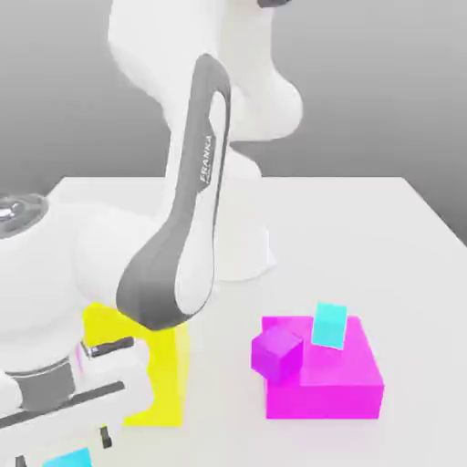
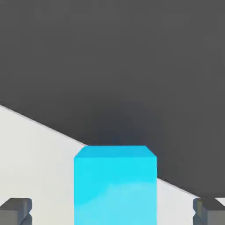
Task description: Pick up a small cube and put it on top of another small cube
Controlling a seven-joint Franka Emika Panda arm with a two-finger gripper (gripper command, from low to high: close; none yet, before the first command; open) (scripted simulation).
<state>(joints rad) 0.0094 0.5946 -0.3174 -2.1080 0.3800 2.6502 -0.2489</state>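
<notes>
The gripper (image 2: 112, 211) hangs released, its fingers (image 2: 16, 210) well apart on either side of the sky-blue cube (image 2: 115, 184) at the table's (image 1: 365, 219) near edge, not touching it. A yellow block (image 1: 160, 374) stands just beside. Well to the exterior view's right, the purple cube (image 1: 275, 352) rests on a magenta block (image 1: 342, 383) bearing a turquoise cube (image 1: 329, 326).

Small cube (image 2: 115, 184) smooth, slightly glossy cyan; table (image 1: 365, 228) matt white; arm (image 1: 196, 210) glossy plastic.

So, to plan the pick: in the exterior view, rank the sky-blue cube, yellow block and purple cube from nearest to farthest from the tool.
1. Sky-blue cube, under the tool.
2. Yellow block, just right.
3. Purple cube, farther right.
</notes>
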